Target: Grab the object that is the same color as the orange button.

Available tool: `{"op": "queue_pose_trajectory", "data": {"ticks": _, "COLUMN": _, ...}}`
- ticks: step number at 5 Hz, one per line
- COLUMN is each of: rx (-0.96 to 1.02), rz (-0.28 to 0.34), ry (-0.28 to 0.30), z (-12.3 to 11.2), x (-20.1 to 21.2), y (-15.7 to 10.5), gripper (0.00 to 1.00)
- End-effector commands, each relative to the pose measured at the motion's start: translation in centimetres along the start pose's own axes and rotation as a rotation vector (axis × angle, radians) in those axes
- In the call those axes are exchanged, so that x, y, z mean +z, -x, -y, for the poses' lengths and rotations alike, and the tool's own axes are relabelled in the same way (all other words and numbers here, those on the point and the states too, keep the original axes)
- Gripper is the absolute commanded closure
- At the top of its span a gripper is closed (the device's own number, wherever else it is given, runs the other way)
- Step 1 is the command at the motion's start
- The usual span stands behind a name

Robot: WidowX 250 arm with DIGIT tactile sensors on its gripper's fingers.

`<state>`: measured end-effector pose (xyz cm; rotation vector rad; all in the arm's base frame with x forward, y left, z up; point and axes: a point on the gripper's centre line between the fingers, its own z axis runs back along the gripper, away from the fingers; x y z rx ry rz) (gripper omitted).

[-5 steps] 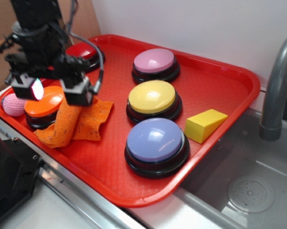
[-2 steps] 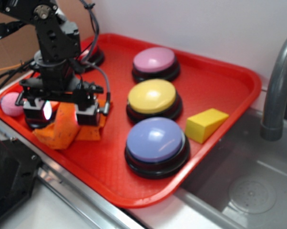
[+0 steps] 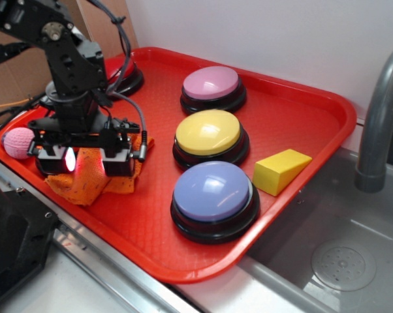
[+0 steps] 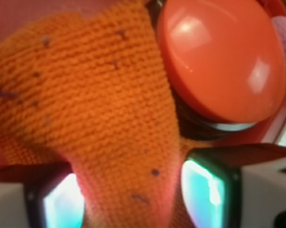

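Fingers (image 4: 207, 192) clenched on the orange knitted cloth (image 4: 95, 109), a bunched fold pinched right between the two pads, the rest spreading out beyond the tips. The gripper (image 3: 85, 162) sits low over the near left corner of the red tray (image 3: 301, 107). Just beside the cloth lies the orange button (image 4: 221, 59), with a pink ball (image 3: 17, 142) beyond it.
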<state>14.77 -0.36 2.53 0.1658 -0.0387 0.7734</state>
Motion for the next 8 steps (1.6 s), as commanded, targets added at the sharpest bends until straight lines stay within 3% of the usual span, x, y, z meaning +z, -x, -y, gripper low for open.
{"op": "queue_pose_trajectory", "data": {"ticks": 1, "rx": 0.03, "rz": -0.004, "ry": 0.011, "z": -0.3, "x": -0.7, "y": -0.3, "gripper": 1.0}}
{"op": "queue_pose_trajectory", "data": {"ticks": 3, "rx": -0.128, "rz": -0.03, "ry": 0.042, "z": 0.3, "x": 1.6, "y": -1.9, "gripper": 1.0}}
{"op": "queue_pose_trajectory", "data": {"ticks": 4, "rx": -0.278, "rz": -0.087, "ry": 0.102, "z": 1.1, "x": 4.7, "y": -3.8, "gripper": 1.0}}
{"op": "queue_pose_trajectory", "data": {"ticks": 5, "rx": -0.427, "rz": -0.085, "ry": 0.18, "z": 2.7, "x": 8.8, "y": -5.5, "gripper": 1.0}}
{"op": "queue_pose_trajectory", "data": {"ticks": 6, "rx": -0.548, "rz": -0.071, "ry": 0.217, "z": 3.7, "x": 11.9, "y": -7.3, "gripper": 1.0}}
{"op": "queue_pose_trajectory", "data": {"ticks": 7, "rx": -0.651, "rz": -0.048, "ry": 0.184, "z": 4.4, "x": 14.0, "y": -8.6, "gripper": 1.0}}
{"op": "queue_pose_trajectory", "data": {"ticks": 8, "rx": -0.685, "rz": -0.039, "ry": 0.23, "z": 4.4, "x": 12.9, "y": -9.2, "gripper": 1.0}}
